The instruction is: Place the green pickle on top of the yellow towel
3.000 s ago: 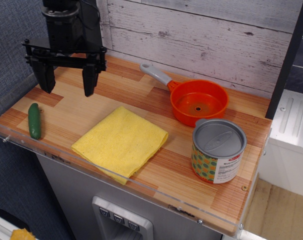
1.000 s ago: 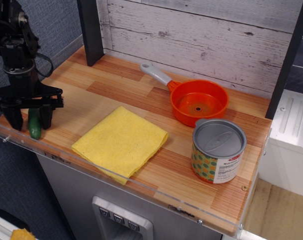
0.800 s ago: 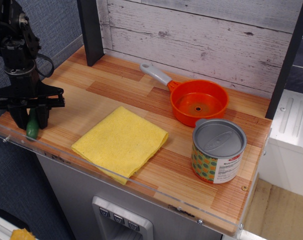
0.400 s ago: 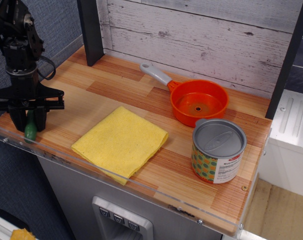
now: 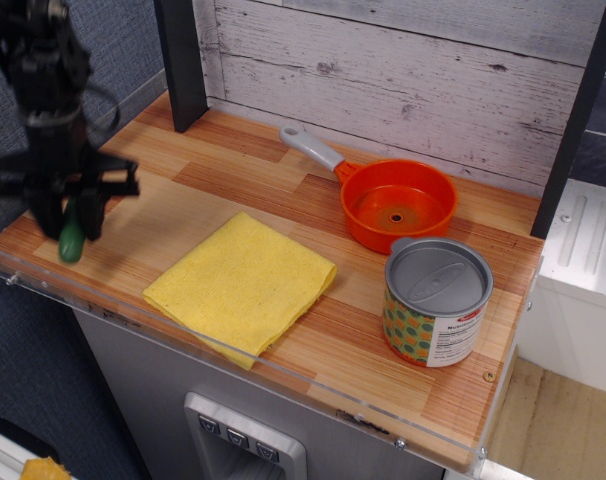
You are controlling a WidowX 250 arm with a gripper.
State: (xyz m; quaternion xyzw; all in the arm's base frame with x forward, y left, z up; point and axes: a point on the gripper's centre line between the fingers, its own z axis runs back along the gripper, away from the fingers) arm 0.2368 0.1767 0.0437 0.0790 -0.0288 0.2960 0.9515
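Observation:
The green pickle (image 5: 71, 241) hangs upright between the fingers of my gripper (image 5: 71, 226), which is shut on it. It is lifted a little above the wooden table's left end; only its lower end shows below the fingers. The yellow towel (image 5: 241, 285) lies flat near the front edge, to the right of the gripper, with nothing on it. The arm is blurred.
An orange pot (image 5: 398, 205) with a grey handle stands behind the towel at the right. A patterned can (image 5: 437, 301) with a grey lid stands at the front right. A clear plastic lip (image 5: 183, 334) runs along the table's front edge.
My gripper came down over the pickle at the table's left end, shut on it, and has now lifted it slightly up and to the right.

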